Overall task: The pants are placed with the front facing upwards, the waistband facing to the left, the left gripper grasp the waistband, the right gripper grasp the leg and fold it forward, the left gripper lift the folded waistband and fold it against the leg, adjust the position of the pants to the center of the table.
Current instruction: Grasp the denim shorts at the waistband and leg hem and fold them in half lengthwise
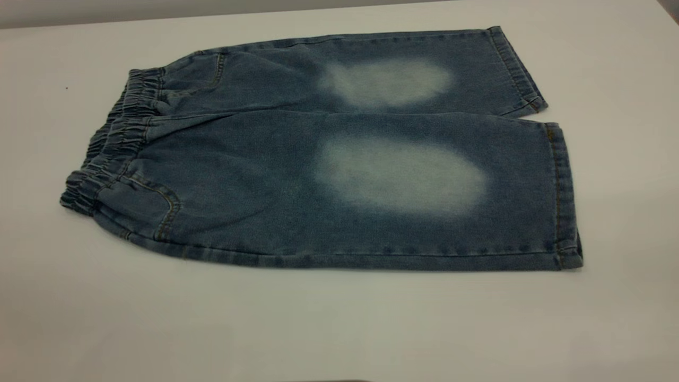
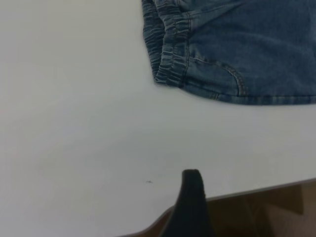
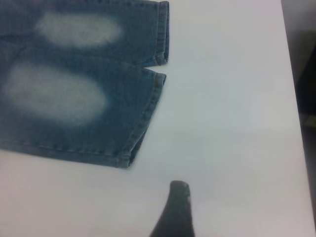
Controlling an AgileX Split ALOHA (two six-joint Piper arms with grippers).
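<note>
The blue denim pants (image 1: 254,175) lie flat on the white table (image 1: 339,329), front up, a pale faded oval on each leg. The gathered waistband (image 1: 114,143) points left and the leg hems (image 1: 562,196) point right. Neither gripper shows in the exterior view. In the left wrist view my left gripper (image 2: 245,197) hangs open over the table's near edge, one dark finger (image 2: 191,197) showing, well apart from the waistband (image 2: 170,54). In the right wrist view my right gripper (image 3: 222,200) is open over bare table, one finger (image 3: 177,207) showing, short of the near leg's hem (image 3: 148,118).
The table's near edge (image 2: 256,190) runs just past the left finger, with brown floor beyond it. The table's right edge (image 3: 291,98) lies to one side of the right gripper. Bare tabletop surrounds the pants on all sides.
</note>
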